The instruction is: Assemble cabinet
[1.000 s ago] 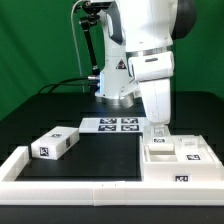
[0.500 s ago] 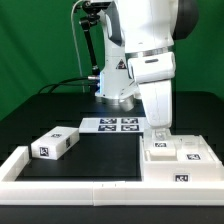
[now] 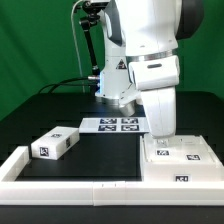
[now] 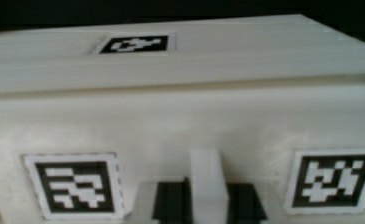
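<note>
Moves gripper (image 3: 160, 139) level over cabinet (image 3: 183, 168) at lower right — jaws nearly shut. Drawer block (image 3: 55, 144) lower left — well apart.

I work in a robotics lab: a green backdrop (image 3: 30, 50) hangs behind my black desk (image 3: 100, 152), a marker board (image 3: 117, 125) lies near its far edge, and a white rail (image 3: 70, 188) borders its near edge.
</note>
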Robot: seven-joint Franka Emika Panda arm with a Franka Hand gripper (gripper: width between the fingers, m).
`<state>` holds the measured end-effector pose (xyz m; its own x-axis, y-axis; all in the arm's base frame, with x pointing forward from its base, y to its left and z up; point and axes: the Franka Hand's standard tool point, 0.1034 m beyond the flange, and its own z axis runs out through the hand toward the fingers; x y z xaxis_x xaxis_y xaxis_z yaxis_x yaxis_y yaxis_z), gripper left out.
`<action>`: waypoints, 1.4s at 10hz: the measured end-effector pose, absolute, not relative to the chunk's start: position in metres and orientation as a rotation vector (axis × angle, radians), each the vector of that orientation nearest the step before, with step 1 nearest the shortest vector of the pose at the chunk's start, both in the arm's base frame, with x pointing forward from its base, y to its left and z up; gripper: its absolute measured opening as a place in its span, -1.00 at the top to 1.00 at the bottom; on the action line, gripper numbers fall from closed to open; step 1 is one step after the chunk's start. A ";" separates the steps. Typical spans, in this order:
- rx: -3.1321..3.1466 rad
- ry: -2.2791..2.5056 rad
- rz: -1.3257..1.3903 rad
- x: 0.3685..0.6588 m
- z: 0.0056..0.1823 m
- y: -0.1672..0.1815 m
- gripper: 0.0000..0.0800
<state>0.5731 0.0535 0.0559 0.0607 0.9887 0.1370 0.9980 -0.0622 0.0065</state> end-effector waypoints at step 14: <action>-2.213 -2.129 -0.213 0.592 0.065 0.052 -0.52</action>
